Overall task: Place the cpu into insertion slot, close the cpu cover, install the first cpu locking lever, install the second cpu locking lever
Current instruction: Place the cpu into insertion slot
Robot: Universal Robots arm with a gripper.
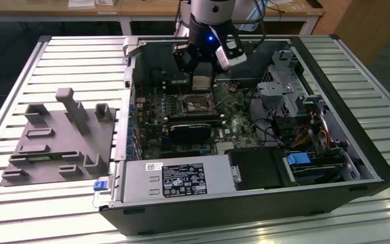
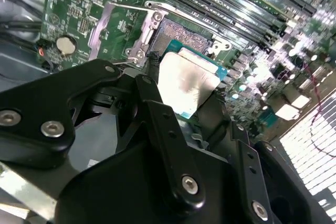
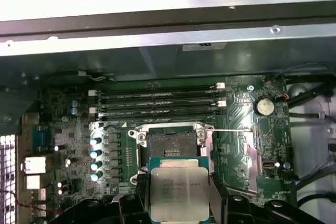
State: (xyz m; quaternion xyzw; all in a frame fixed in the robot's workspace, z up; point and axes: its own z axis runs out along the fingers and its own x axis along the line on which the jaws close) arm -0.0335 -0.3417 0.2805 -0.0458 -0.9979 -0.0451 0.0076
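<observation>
Tool (image 3: pixel 178 198) fingers (image 3: pixel 140 195) clamp two opposite edges of the cpu (image 3: pixel 178 188), its silvery metal top facing the first wrist view's camera. In the second wrist view the tool (image 2: pixel 185 94) grips the cpu (image 2: pixel 186 80) the same way, with a black finger (image 2: pixel 153 74) against one edge.

The insertion slot (image 3: pixel 170 145) lies uncovered on the green motherboard (image 3: pixel 63 135). Its dark contact field is exposed inside a metal frame, and the cpu hangs above the slot's edge, not seated. In the exterior view the tool (image 1: pixel 202 84) holds the cpu (image 1: pixel 202 80) clear above the insertion slot (image 1: pixel 196 103), with open air between chip and socket. The second wrist view shows the insertion slot (image 2: pixel 181 35) just beyond the chip.

A thin metal lever rod (image 3: pixel 231 129) runs out from one side of the slot, and a coin battery (image 3: pixel 263 106) sits beyond the rod. Long memory slots (image 3: pixel 157 98) run parallel, just beside the insertion slot's far edge.

The open computer case (image 1: pixel 249 208) surrounds the slot, and a grey power supply box (image 1: pixel 171 180) lies well apart from it, by the case's near wall. Farther from the slot, outside the case, a grey fixture block (image 1: pixel 59 142) rests on the slatted desk (image 1: pixel 79 51).
</observation>
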